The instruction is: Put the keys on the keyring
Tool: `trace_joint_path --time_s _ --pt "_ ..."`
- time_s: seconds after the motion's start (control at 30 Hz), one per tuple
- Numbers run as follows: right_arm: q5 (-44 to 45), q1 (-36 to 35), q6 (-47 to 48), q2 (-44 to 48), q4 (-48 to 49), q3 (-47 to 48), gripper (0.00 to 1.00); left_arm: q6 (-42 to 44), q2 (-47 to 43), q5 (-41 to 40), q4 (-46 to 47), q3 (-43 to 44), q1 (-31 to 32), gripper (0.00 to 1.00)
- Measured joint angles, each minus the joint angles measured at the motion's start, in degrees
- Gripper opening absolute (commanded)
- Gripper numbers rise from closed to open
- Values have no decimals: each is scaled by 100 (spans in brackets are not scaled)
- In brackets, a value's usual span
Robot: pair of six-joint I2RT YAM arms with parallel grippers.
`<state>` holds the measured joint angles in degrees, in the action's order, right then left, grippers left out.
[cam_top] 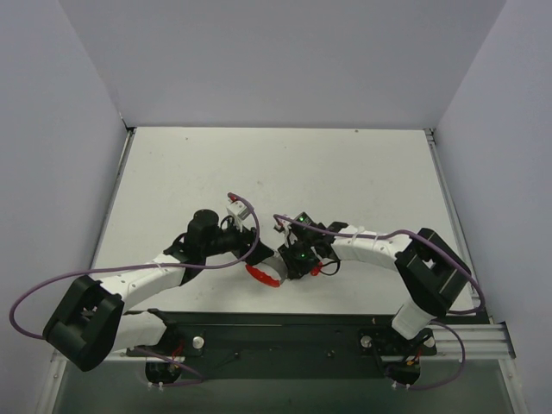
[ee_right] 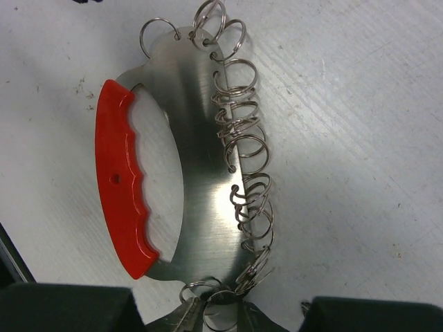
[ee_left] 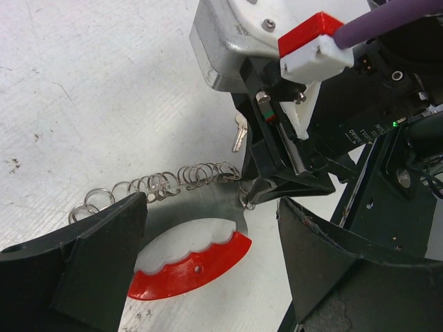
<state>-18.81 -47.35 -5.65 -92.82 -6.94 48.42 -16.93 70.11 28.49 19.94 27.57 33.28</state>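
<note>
The keyring (ee_right: 201, 187), a steel crescent with a red grip and wire rings (ee_right: 242, 124) strung along its edge, is seen lying flat on the table (cam_top: 345, 172) between both grippers. A small silver key (ee_left: 239, 133) is glimpsed beside the right gripper (ee_left: 255, 194), whose jaws are slightly open, though whether they are moving cannot be told. The left gripper (ee_left: 208, 263) is spread wide over the keyring.

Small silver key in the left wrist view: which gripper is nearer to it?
Right. The right gripper is close beside the key; the left gripper sits farther back, open over the red arc of the keyring.
</note>
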Motion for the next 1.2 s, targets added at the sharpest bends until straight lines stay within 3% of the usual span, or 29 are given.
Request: trace_joint_path --time_s 0.13,0.7,1.2 --pt "-26 -15 -7 -57 48 35 0 0 2 -2 0 0 0 86" --pt "-378 -31 136 605 -682 557 0 105 -57 2 -57 -2 0 85" --pt "-2470 911 188 1161 -713 752 0 -66 -1261 811 999 -638 55 85"
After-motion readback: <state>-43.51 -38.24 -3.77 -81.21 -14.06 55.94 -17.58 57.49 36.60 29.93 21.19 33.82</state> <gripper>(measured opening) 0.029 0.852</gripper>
